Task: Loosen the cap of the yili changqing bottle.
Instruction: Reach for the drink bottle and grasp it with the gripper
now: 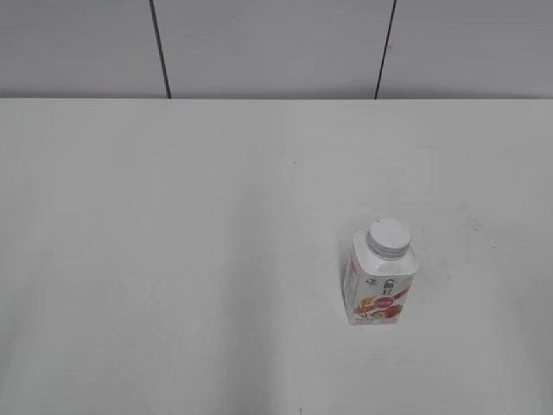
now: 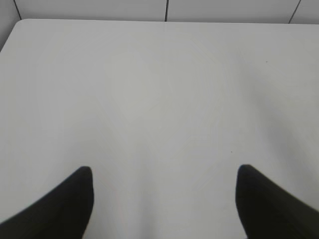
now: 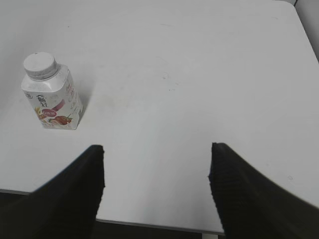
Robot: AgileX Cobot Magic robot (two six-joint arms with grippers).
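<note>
The yili changqing bottle (image 1: pixel 380 285) stands upright on the white table, right of centre in the exterior view, with its white ribbed cap (image 1: pixel 387 238) on the neck. It also shows at the far left of the right wrist view (image 3: pixel 52 97), cap (image 3: pixel 40 65) on top. My right gripper (image 3: pixel 157 149) is open and empty above the table's near edge, well right of the bottle. My left gripper (image 2: pixel 164 172) is open and empty over bare table; the bottle is out of its view. Neither arm shows in the exterior view.
The white table (image 1: pixel 173 259) runs back to a grey panelled wall (image 1: pixel 276 47). Its near edge (image 3: pixel 149 224) shows under my right gripper, and its far left corner (image 2: pixel 20 25) shows in the left wrist view.
</note>
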